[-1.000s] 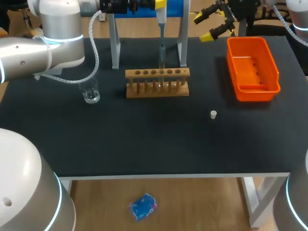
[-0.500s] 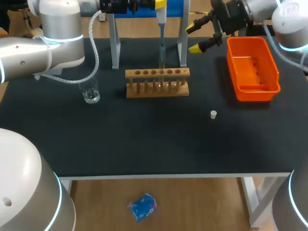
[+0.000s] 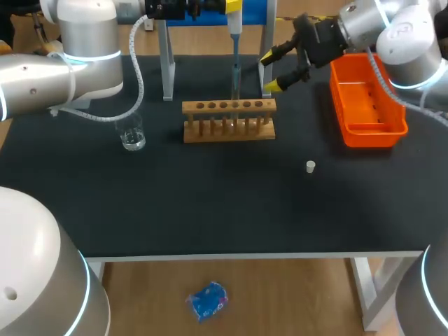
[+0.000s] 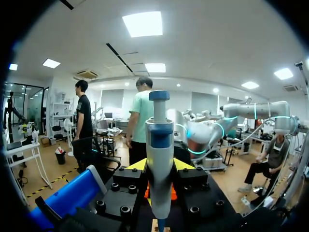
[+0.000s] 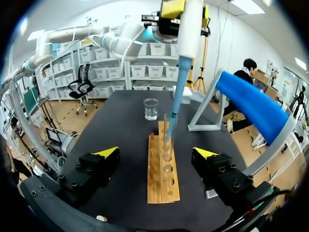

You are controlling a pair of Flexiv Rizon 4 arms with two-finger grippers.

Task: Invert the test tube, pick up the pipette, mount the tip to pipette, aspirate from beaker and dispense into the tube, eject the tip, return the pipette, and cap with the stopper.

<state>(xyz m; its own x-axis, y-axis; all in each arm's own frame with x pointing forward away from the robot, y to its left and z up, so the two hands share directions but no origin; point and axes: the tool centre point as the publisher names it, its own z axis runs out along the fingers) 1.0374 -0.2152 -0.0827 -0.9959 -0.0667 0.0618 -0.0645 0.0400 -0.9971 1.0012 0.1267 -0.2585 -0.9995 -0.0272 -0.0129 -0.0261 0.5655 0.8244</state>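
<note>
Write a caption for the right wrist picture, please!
Open right gripper faces the wooden rack, where a pipette dips into a standing test tube, beaker beyond.

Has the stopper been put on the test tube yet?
No, the white stopper lies on the table, apart from the wooden rack.
</note>
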